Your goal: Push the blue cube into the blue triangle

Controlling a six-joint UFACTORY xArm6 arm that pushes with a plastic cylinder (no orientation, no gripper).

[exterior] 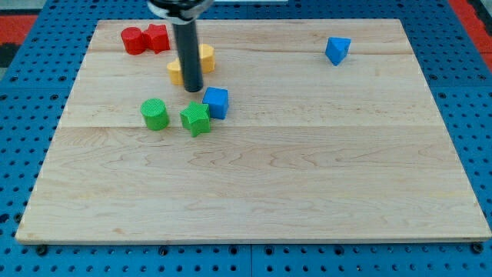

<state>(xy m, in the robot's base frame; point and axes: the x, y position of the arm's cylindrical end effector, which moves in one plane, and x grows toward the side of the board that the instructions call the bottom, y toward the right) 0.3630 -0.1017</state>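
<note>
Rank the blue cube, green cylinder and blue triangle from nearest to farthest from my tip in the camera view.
Measured from my tip:
1. Blue cube, just to the tip's lower right, close by.
2. Green cylinder, toward the view's lower left of the tip.
3. Blue triangle, far off at the view's upper right.

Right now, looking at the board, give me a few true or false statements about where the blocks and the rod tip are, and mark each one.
1. My tip sits just up and left of the blue cube. True.
2. The blue cube already touches the blue triangle. False: the triangle lies far off, near the view's top right.
3. The green star sits right beside the blue cube. True.
4. The green cylinder is right of the blue cube. False: it is to the left.
5. Two red blocks sit near the view's top left. True.
</note>
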